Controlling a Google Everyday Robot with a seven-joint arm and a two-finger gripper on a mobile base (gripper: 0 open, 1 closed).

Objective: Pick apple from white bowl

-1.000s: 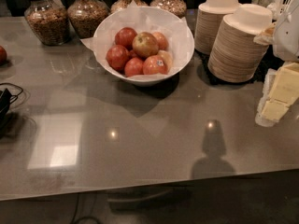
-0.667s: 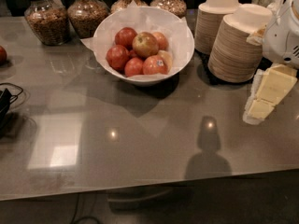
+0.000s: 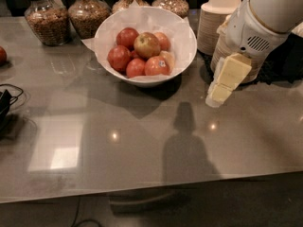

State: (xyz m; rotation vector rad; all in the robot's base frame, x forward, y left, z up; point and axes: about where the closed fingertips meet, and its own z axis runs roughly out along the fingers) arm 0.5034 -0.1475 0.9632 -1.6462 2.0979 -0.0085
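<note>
The white bowl (image 3: 182, 51), lined with crinkled white paper, stands at the back middle of the grey table. It holds several apples. The pale yellow-green apple with a reddish-brown blush (image 3: 147, 44) lies on top in the middle, with red apples around it. One red apple at the front has a small sticker (image 3: 156, 65). My gripper (image 3: 218, 90), with cream-coloured fingers pointing down-left, hangs above the table to the right of the bowl and a little in front of it, apart from it. It holds nothing that I can see.
Two glass jars of grain (image 3: 44, 17) stand at the back left, two more behind the bowl. Stacks of tan disposable bowls (image 3: 216, 18) stand at the back right, partly behind my arm. A black cable (image 3: 9, 103) lies at the left edge. A red fruit (image 3: 2, 56) sits far left.
My arm and gripper have moved left from the right edge toward the bowl. The bowl and apples have not moved.
</note>
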